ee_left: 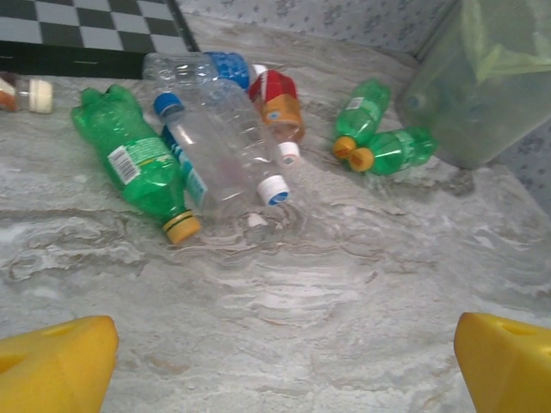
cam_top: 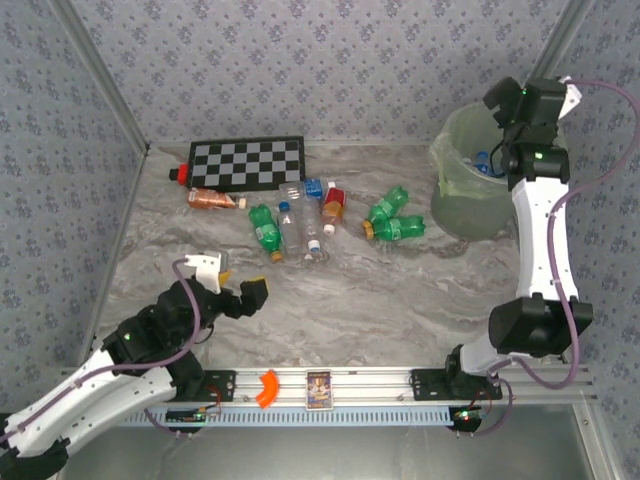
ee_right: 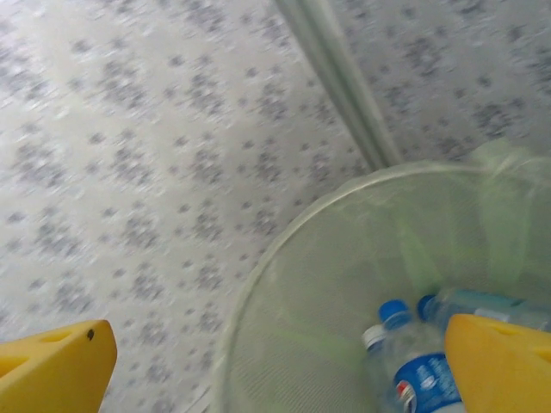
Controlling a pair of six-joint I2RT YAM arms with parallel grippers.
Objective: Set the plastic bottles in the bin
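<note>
Task judged partly done. Inside the bin (cam_top: 468, 210), at the table's far right corner: at least two clear bottles with blue caps (ee_right: 411, 372), lying at the bottom. Exact number in there impossible to tell. Poised above the bin's open mouth: the right gripper (ee_right: 275, 366), yellow fingers spread wide, nothing between them.

Left to move, by the look of it, most of the load: a loose cluster of bottles lying on their sides on the table (cam_top: 400, 300), toward the middle of the far edge, just in front of a checkerboard sheet (cam_top: 245, 160).

In the cluster:
- a large green bottle (ee_left: 133, 163) touching a couple of clear bottles (ee_left: 228, 138)
- an orange-brown bottle with a red label (ee_left: 277, 107)
- a blue-labelled bottle (ee_left: 228, 64) behind them
- a pair of small green bottles (ee_left: 396, 148) nearer the bin, touching each other

Apart at the left, beside the checkerboard sheet: one more orange-brown bottle (cam_top: 210, 198).

Over the left-middle of the table, just short of the cluster: the left gripper (cam_top: 238, 283), fingers apart, empty, facing the bottles.
</note>
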